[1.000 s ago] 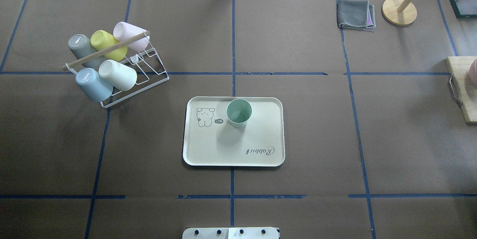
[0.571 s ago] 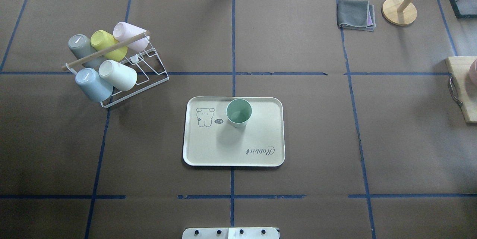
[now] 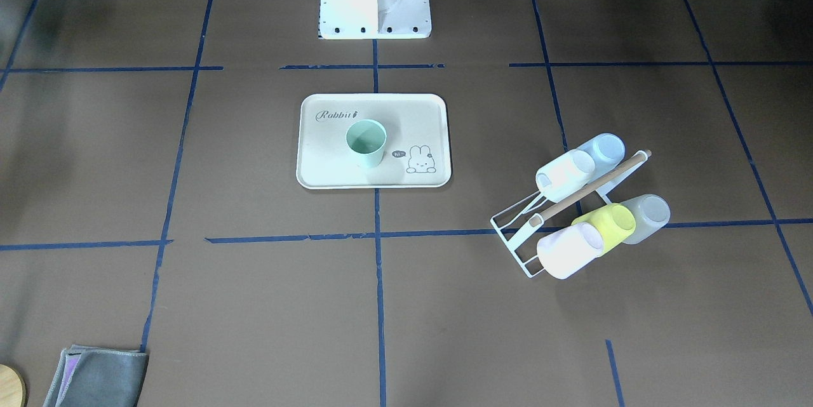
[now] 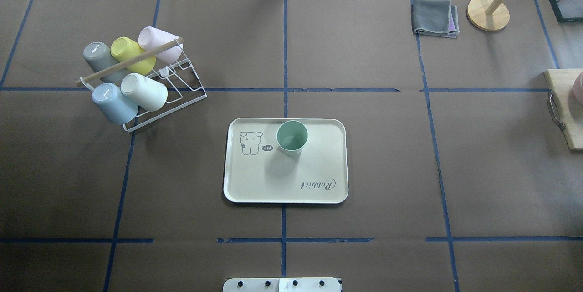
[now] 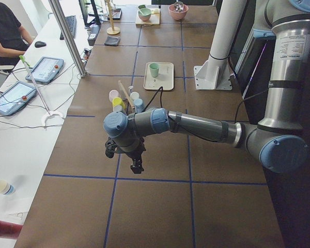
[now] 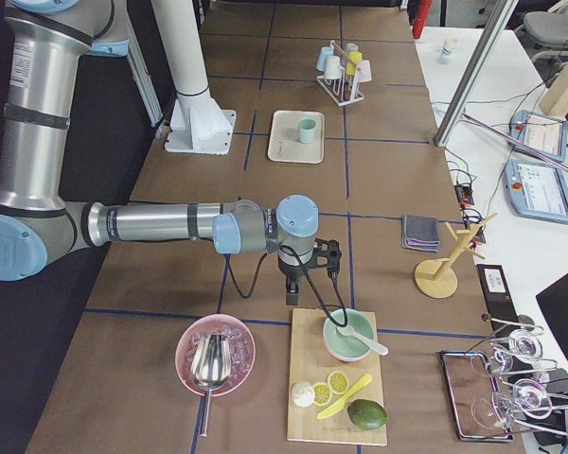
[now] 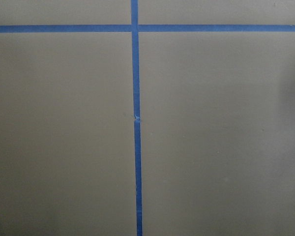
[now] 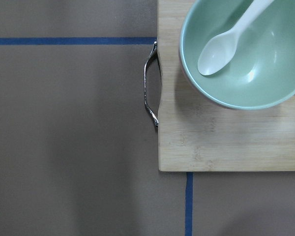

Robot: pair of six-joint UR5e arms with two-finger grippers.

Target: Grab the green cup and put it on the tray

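The pale green cup (image 4: pixel 292 137) stands upright on the cream tray (image 4: pixel 282 182), near the tray's far edge and beside the rabbit drawing; the front-facing view shows the same cup (image 3: pixel 366 143) on the tray (image 3: pixel 324 159). Neither gripper is near it. My left gripper (image 5: pixel 137 166) hangs over bare table far out past the cup rack, and shows only in the exterior left view, so I cannot tell its state. My right gripper (image 6: pixel 293 295) hovers at the cutting board's handle end, seen only in the exterior right view, state likewise unclear.
A white wire rack (image 4: pixel 182 89) at the left holds several tilted cups, among them a yellow-green one (image 4: pixel 130 54) and a light blue one (image 4: pixel 114 103). A grey cloth (image 4: pixel 435 17) and wooden stand (image 4: pixel 488 13) sit far right. A cutting board (image 8: pixel 226 142) carries a green bowl (image 8: pixel 250 64).
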